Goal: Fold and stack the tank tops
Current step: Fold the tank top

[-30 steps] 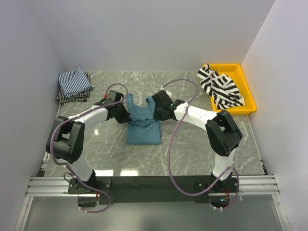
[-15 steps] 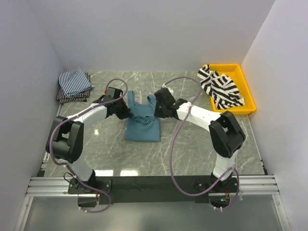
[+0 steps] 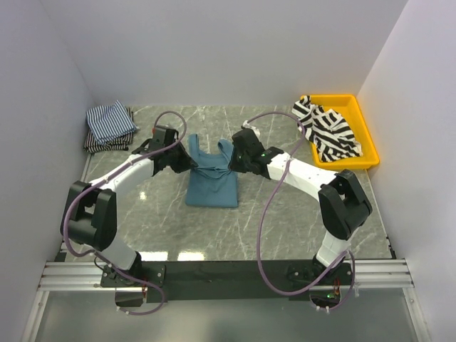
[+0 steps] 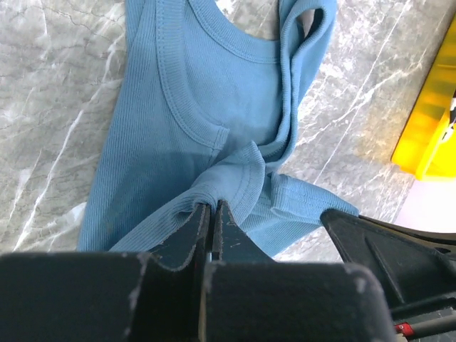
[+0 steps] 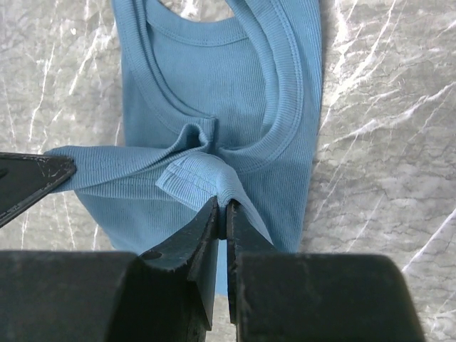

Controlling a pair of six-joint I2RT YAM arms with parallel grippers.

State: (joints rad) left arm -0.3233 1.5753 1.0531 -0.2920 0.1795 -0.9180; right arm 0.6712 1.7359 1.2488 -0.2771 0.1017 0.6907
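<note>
Ribbed teal cotton, the tank top (image 3: pixel 211 184) looks light, limp and stretchy. It will likely sag wherever it is unsupported, so its hemmed edges seem the surest places to pinch. The folded finely striped tops (image 3: pixel 109 125) lie well off to the outer side of the left gripper (image 4: pixel 211 208), whose jaws are pressed almost together on a bunched hem fold, with the cloth spread flat beyond its tips. The right gripper (image 5: pixel 222 211) is likewise clamped narrow on a doubled-over edge, the shoulder straps lying beyond it. Well away on its outer side, the black-and-white striped top (image 3: pixel 326 130) is heaped in the yellow tray (image 3: pixel 363 117).
</note>
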